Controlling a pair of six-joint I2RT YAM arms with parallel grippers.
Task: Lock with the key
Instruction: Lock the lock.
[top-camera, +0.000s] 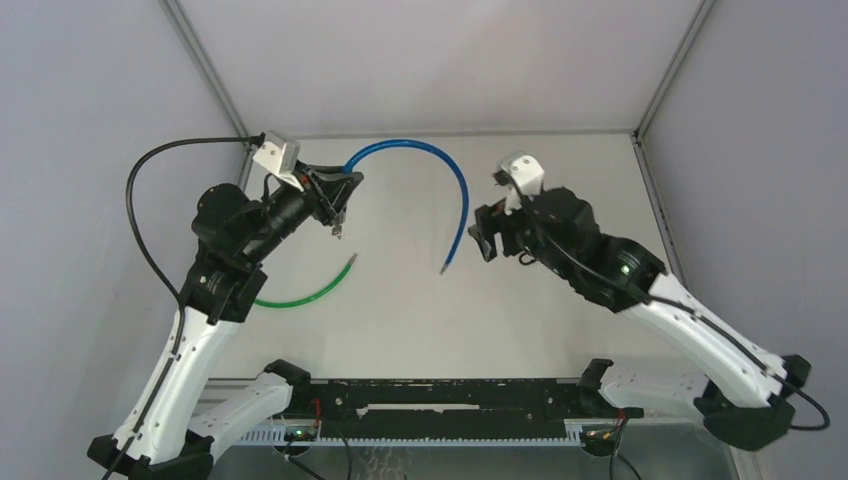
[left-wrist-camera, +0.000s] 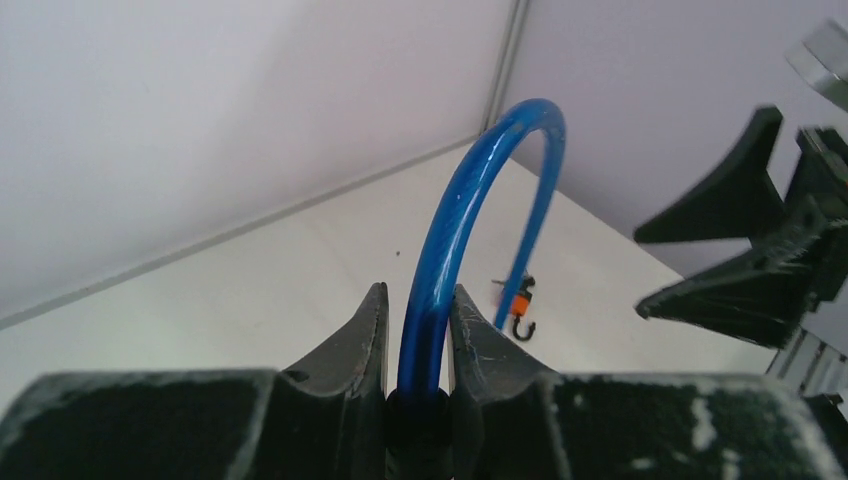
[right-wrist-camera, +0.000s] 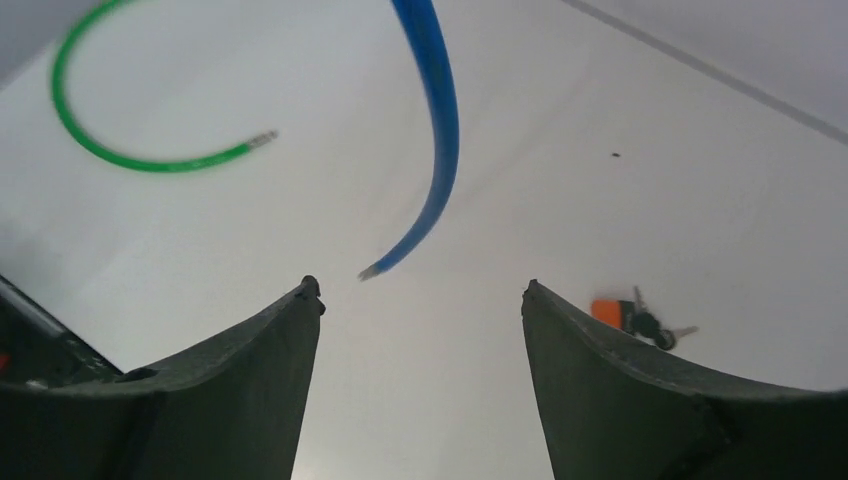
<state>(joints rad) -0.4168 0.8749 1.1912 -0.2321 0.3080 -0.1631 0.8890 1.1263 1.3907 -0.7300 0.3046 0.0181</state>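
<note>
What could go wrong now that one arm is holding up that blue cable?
1. The left fingers pinch the blue cable at one end only, so its long arch and free tip might swing or slip while being aimed.
2. The keys lie flat on the table and look small and thin; the open right fingers might fumble picking them up.
3. The green cable lies nearby and could get snagged.
</note>
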